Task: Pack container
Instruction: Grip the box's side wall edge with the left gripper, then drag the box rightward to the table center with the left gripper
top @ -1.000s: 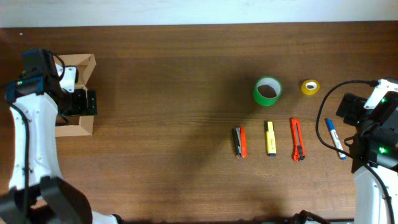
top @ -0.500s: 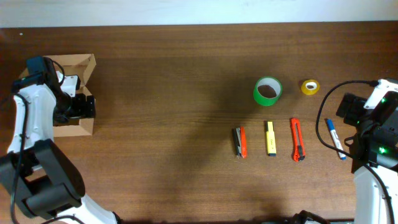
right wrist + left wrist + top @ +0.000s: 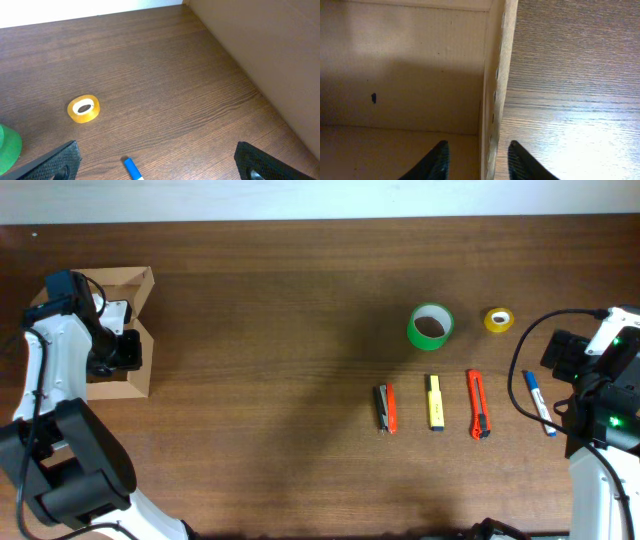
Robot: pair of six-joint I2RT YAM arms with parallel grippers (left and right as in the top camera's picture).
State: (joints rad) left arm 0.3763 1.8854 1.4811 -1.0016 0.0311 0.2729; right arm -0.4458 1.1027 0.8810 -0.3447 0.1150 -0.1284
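Container (image 3: 142,370) is sitting open at the far-left edge of the table (image 3: 290,330). Left gripper (image 3: 476,162) is straddling its side wall, one finger inside and one outside; can't tell if it's clamping. Right gripper (image 3: 160,167) is hovering spread wide, empty, near the blue pen (image 3: 132,169).

Overhead, the light is soft and even; the dark table (image 3: 300,300) carries a faint, broad shadow near its middle. In the left wrist view a white glare spreads over the wood at lower right, and a dim band (soft-edged) crosses the box (image 3: 410,60) wall. The left fingers (image 3: 439,162) show near-black and slightly blurred. The right wrist view is clear, with a mild sheen.
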